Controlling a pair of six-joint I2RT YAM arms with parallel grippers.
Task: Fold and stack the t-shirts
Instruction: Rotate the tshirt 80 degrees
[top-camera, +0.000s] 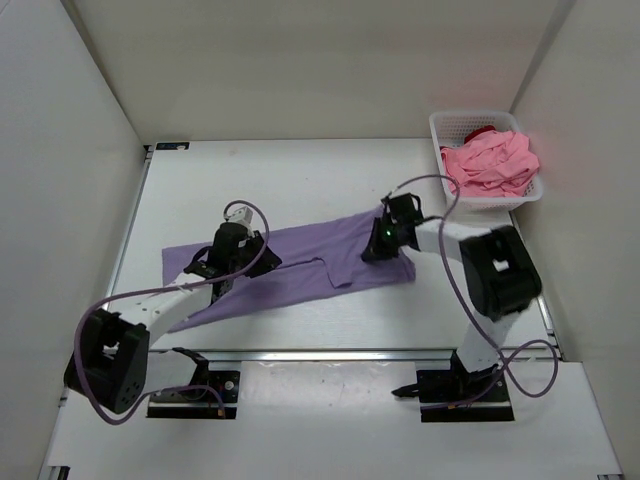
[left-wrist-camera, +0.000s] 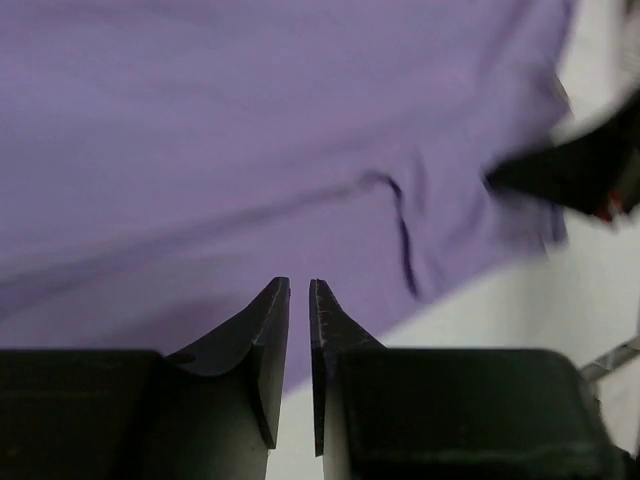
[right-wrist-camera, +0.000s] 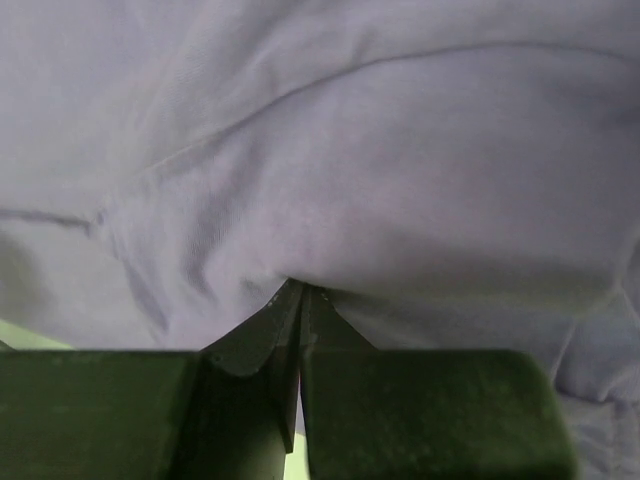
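The lavender t-shirt (top-camera: 300, 262) lies stretched in a band across the middle of the table. My left gripper (top-camera: 268, 262) hovers over its left half. In the left wrist view this gripper (left-wrist-camera: 299, 285) has its fingers almost together with nothing between them, above the lavender fabric (left-wrist-camera: 250, 150). My right gripper (top-camera: 378, 245) is at the shirt's right end. In the right wrist view it (right-wrist-camera: 301, 290) is shut on a bunched fold of the lavender shirt (right-wrist-camera: 400, 180). The pink t-shirt (top-camera: 492, 162) lies crumpled in the basket, with a bit of the dark red t-shirt (top-camera: 483, 131) showing behind it.
The white lattice basket (top-camera: 447, 128) stands at the back right corner of the table. White walls close in the table on the left, back and right. Purple cables loop from both arms over the near part of the table.
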